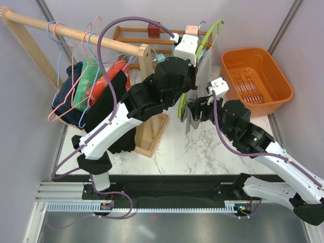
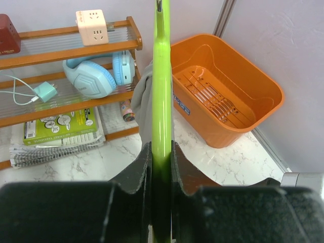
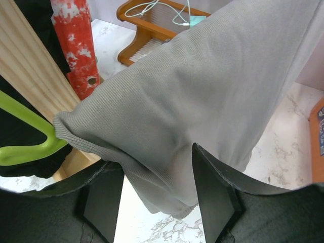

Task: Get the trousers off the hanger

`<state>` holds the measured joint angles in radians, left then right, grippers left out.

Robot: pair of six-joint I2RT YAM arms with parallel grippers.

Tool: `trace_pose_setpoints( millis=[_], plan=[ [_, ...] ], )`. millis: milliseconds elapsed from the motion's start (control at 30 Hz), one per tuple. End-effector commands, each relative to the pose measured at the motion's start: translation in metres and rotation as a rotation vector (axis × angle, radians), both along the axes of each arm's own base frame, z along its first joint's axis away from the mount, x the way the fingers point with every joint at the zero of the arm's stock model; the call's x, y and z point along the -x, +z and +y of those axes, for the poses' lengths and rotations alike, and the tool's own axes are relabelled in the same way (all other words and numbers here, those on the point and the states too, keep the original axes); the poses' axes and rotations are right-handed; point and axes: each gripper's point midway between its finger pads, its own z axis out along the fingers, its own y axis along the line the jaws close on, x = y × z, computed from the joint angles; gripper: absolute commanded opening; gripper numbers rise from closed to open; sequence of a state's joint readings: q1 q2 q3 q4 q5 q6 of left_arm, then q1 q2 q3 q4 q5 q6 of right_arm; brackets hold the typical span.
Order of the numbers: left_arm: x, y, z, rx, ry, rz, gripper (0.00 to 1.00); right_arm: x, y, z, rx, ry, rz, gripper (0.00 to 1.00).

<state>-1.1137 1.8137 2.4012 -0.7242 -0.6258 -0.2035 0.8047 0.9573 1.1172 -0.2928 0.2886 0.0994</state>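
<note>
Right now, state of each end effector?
Left end effector: closed on the hanger.
Right end effector: open, the trousers hanging between its fingers.

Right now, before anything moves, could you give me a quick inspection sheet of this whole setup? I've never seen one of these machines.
Surface: white marbled table.
Job's things: grey trousers draped on the lime-green hanger.
Clutter: orange basket; wooden shelf holding blue headphones; wooden rail with hung garments.
Grippers: left gripper shut on the hanger; right gripper open, the trousers' edge hanging between its fingers.
Cables: purple cables running along both arms; white charger cable on the shelf.
Surroundings: pale walls around the table; nothing else seen.
</note>
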Motion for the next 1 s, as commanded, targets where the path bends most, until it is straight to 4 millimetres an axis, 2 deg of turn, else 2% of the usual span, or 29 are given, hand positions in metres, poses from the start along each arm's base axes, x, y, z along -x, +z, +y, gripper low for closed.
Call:
trace_pose_setpoints(
  millis=[0, 267, 433, 633, 833, 967],
  plan=[
    [0.008, 0.064, 0.023, 0.211, 0.016, -0.078, 0.02, -0.005, 0.026, -0.008, -0.021, -0.039, -0.067, 0.61],
    [0.007, 0.062, 0.02, 0.212, 0.012, -0.073, 0.02, -0.008, 0.032, -0.005, 0.021, -0.029, -0.085, 0.61],
    [0.007, 0.064, 0.021, 0.208, 0.011, -0.081, 0.02, -0.006, 0.029, 0.005, -0.009, 0.014, -0.065, 0.62],
    [0.006, 0.065, 0.021, 0.209, 0.01, -0.081, 0.02, -0.001, 0.025, 0.007, -0.02, 0.033, -0.064, 0.64],
    [0.007, 0.066, 0.021, 0.22, 0.007, -0.078, 0.02, -0.003, 0.025, 0.013, -0.013, 0.045, -0.068, 0.69],
    [0.006, 0.066, 0.021, 0.221, 0.007, -0.075, 0.02, -0.005, 0.028, 0.01, -0.007, 0.011, -0.087, 0.7]
  ],
)
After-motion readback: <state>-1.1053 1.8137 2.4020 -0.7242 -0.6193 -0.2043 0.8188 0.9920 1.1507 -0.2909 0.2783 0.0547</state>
